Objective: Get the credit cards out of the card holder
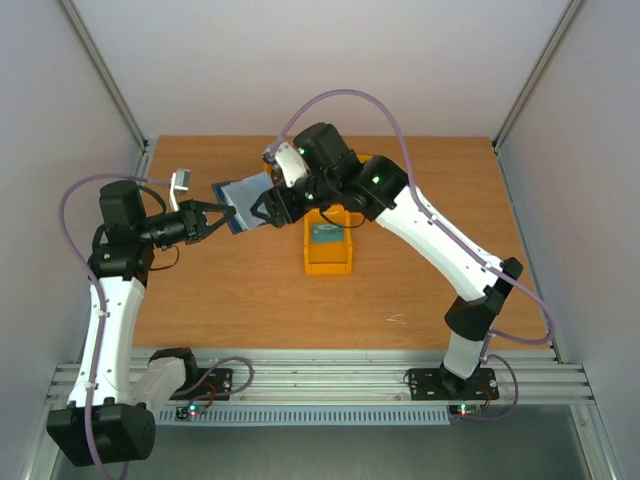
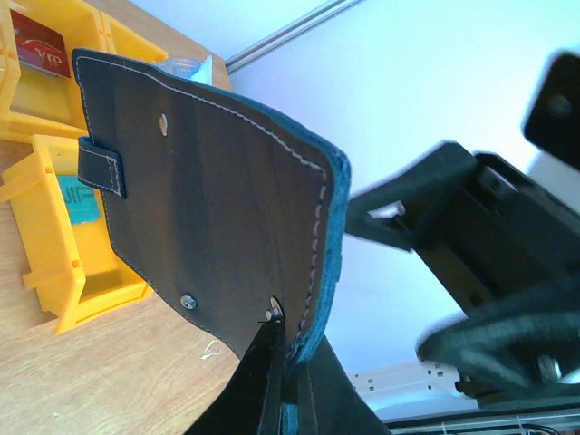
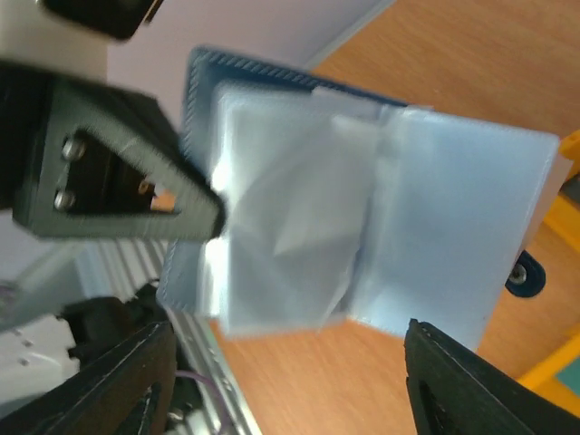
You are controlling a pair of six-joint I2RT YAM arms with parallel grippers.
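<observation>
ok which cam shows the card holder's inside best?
Right wrist: the card holder is open toward it, pale inside and clear sleeves filling the frame. Left wrist shows only its dark outer cover; top external shows it small.
</observation>
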